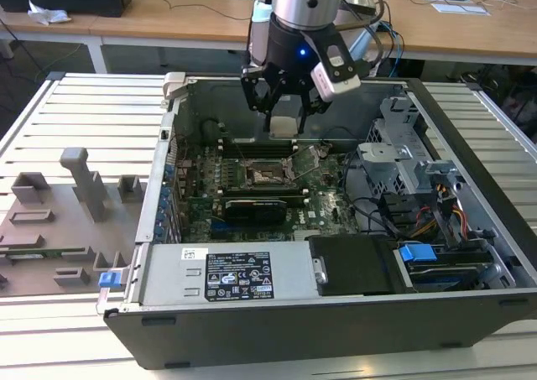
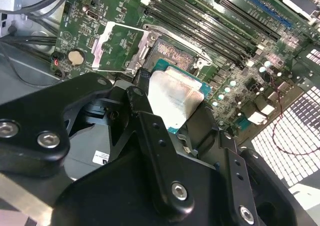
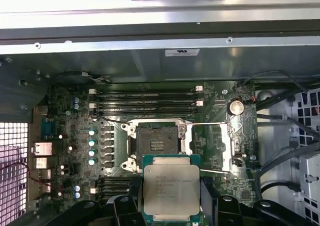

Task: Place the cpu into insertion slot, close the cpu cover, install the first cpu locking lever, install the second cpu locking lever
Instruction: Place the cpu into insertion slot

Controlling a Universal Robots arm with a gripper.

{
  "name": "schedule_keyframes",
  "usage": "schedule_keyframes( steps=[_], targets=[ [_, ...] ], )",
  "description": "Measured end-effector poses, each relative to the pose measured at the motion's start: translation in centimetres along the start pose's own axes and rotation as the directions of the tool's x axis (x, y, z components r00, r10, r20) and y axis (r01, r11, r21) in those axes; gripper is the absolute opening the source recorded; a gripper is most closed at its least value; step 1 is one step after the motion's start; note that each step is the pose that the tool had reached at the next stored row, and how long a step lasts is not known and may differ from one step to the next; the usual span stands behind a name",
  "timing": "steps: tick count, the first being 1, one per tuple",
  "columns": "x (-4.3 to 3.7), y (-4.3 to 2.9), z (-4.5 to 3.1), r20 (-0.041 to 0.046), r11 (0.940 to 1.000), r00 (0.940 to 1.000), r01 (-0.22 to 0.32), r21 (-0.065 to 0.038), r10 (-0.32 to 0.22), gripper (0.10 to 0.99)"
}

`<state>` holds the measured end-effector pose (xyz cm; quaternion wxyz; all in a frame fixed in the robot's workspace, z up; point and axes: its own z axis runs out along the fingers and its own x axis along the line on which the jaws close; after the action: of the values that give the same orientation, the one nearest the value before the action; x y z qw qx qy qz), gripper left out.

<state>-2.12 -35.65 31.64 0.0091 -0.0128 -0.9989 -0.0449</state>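
My gripper is shut on the cpu, a flat square chip with a silver-grey top. It hangs above the green board inside the open computer case. The black fingers clasp the cpu by two opposite edges. In the first wrist view the insertion slot lies bare just beyond the chip's edge, its contact grid showing. The cpu cover is swung open and stands raised at an angle beside the slot. In the second wrist view the cpu sits tilted in front of the slot and the open cover. Two thin lever wires stand loose.
The case walls ring the board. Long black memory slots run beyond the socket. A silver-grey power supply lies at the near side of the case, and a drive cage with cables stands at the exterior view's right. Grey fixtures lie on the table outside.
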Motion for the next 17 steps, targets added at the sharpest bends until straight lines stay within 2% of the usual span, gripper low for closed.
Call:
schedule_keyframes(
  steps=[4, 9, 12, 15, 17],
  targets=[
    [-0.01, -0.03, 0.81, -0.0001, 1.0, 1.0, 0.0, 0.001, 0.0, 0.545],
    [0.0, 1.06, 1.69, 0.0007, 0.9996, 1.0, -0.001, 0.029, 0.0, 0.545],
    [0.06, 1.77, 2.09, 0.001, 0.9991, 1.0, -0.001, 0.042, 0.001, 0.545],
    [0.58, 1.85, 3.21, 0.0012, 0.999, 1.0, -0.001, 0.045, 0.001, 0.545],
    [0.58, 1.84, 3.28, 0.0011, 0.999, 1.0, -0.001, 0.045, 0.001, 0.545]
  ],
)
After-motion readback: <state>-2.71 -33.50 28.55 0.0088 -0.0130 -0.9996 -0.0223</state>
